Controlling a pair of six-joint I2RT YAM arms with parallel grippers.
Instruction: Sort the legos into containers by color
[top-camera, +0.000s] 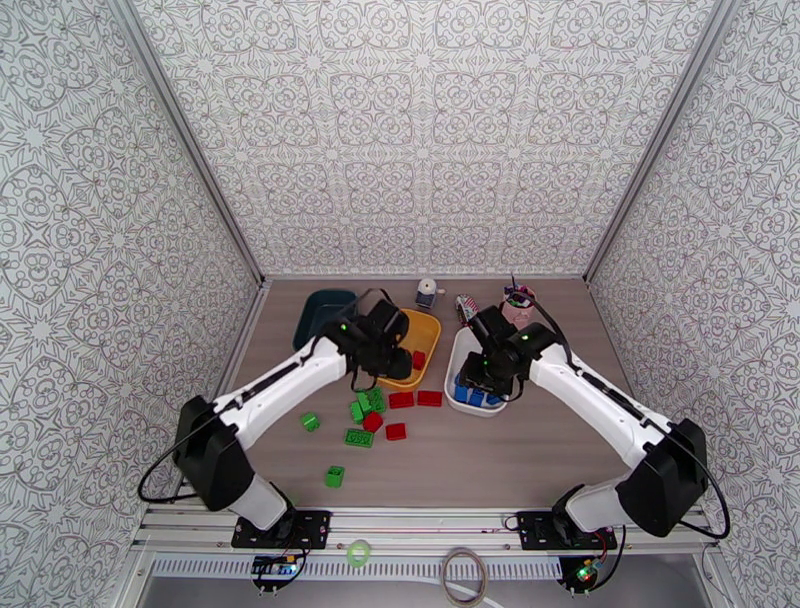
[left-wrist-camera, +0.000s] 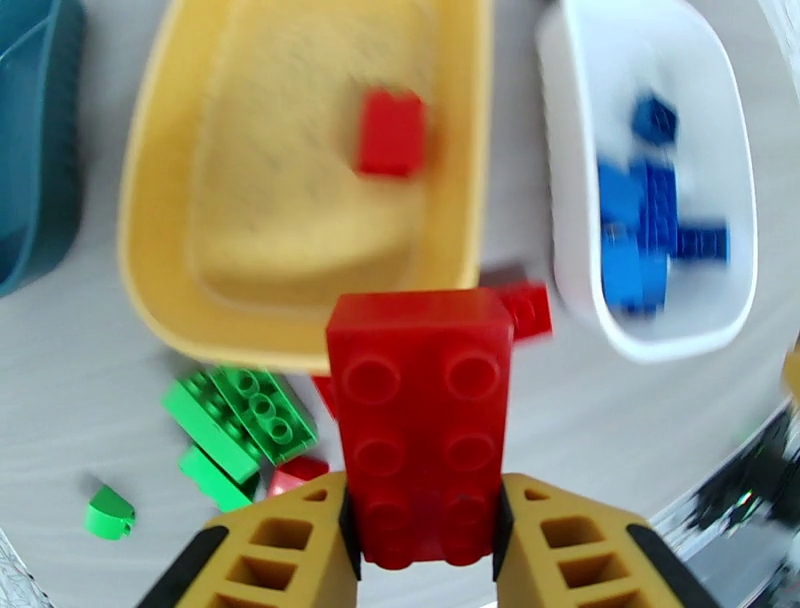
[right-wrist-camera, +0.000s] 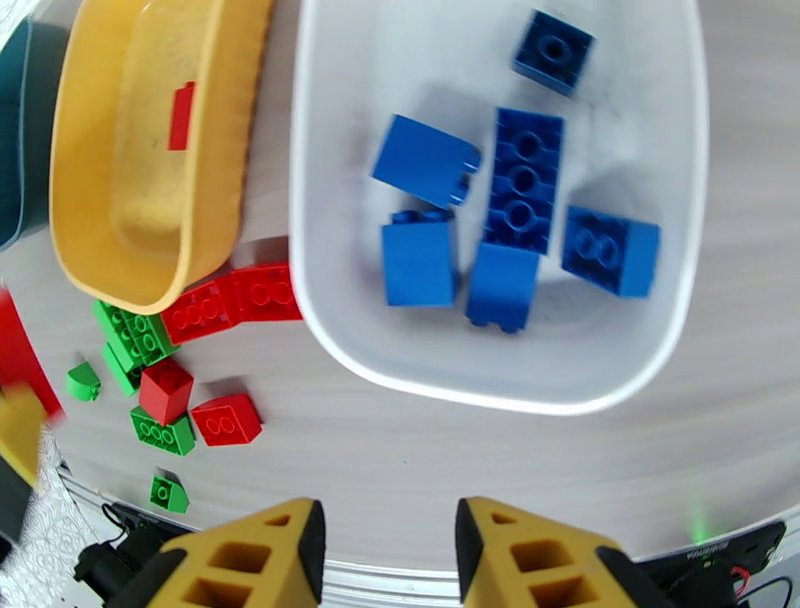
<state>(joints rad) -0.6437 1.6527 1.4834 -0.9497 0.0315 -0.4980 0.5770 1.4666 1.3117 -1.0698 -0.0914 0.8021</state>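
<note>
Red lego (left-wrist-camera: 420, 400) clamped in left tool (left-wrist-camera: 425, 525); right tool (right-wrist-camera: 388, 540) empty, narrowly parted

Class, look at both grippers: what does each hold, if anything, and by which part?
Left gripper pinches a red brick by the long sides at its near end. Right gripper holds nothing.
</note>
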